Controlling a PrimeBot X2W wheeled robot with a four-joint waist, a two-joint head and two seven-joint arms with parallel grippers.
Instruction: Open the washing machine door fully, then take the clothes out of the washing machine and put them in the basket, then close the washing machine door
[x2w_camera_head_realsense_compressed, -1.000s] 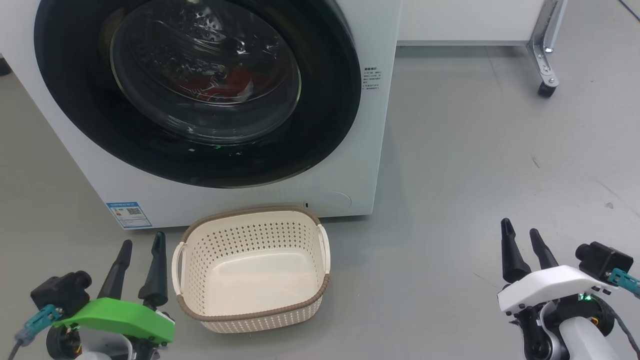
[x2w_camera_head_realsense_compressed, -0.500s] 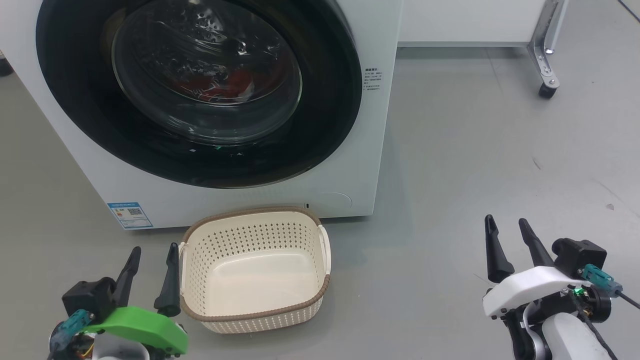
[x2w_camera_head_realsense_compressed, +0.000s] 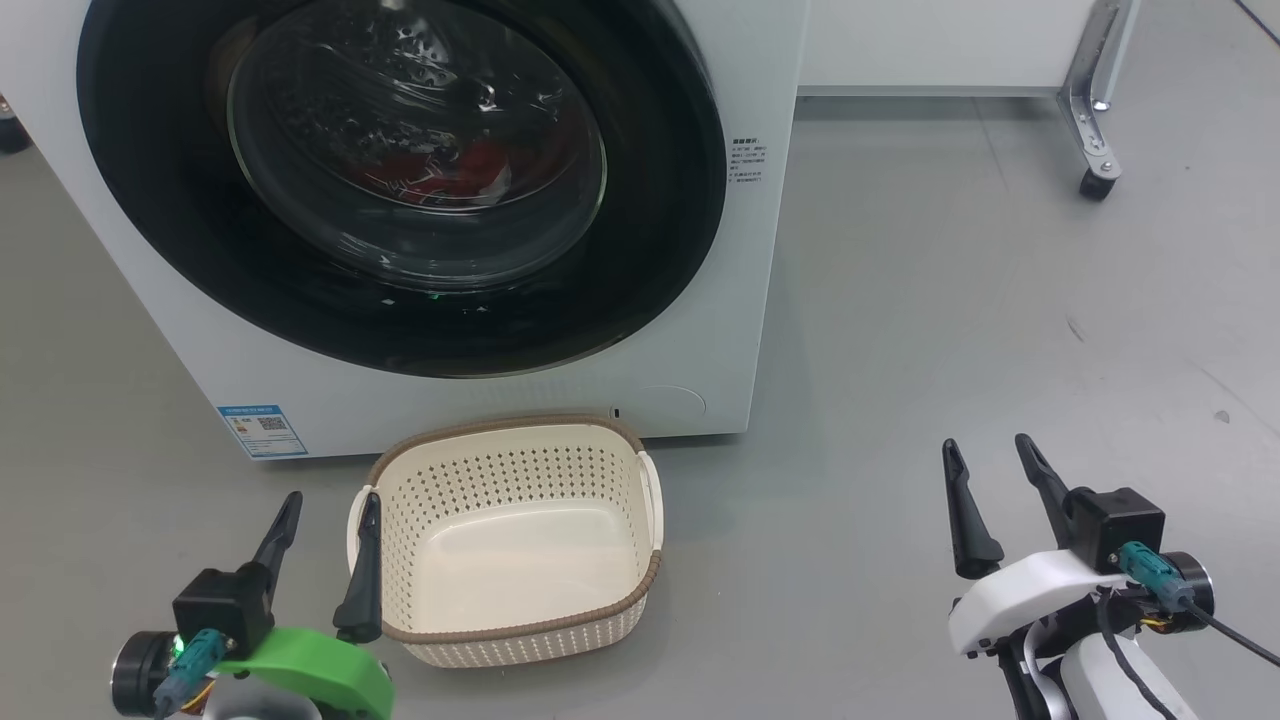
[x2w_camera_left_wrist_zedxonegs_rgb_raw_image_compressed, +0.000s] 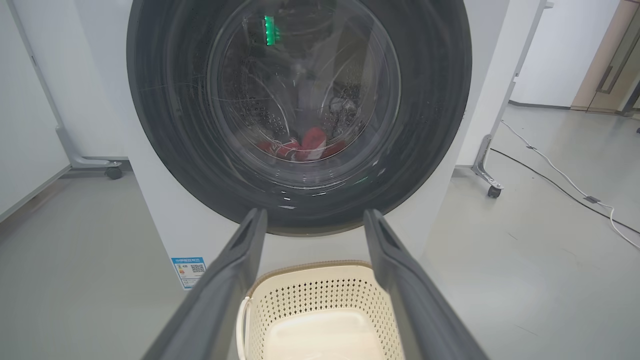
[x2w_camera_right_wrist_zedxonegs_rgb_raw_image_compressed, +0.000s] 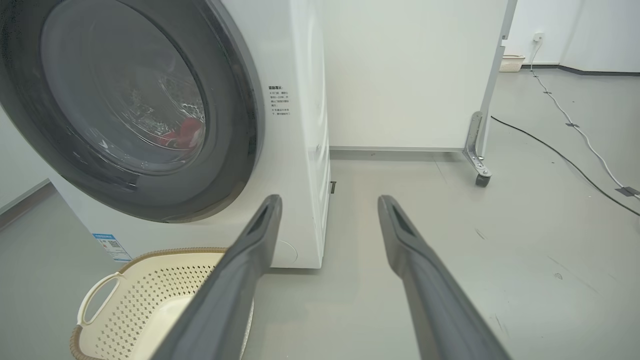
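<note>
Basket (x2w_camera_head_realsense_compressed: 510, 468) fronts shut door (x2w_camera_head_realsense_compressed: 400, 340) | caster frame (x2w_camera_head_realsense_compressed: 1092, 110) at right | left pincer (x2w_camera_head_realsense_compressed: 332, 500), right pincer (x2w_camera_head_realsense_compressed: 986, 443) spread, empty

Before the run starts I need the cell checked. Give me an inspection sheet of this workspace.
Surface: grey floor, faint scuffs.
Job's things: washing machine door shut; red clothes inside behind the glass; basket empty, on the floor before the washing machine.
Clutter: nothing seen.
Grippers: left gripper open, empty, by the basket's left side; right gripper open, empty, over floor.
Cables: black cable and white cable along the floor at right.
Surroundings: white panel on casters.
</note>
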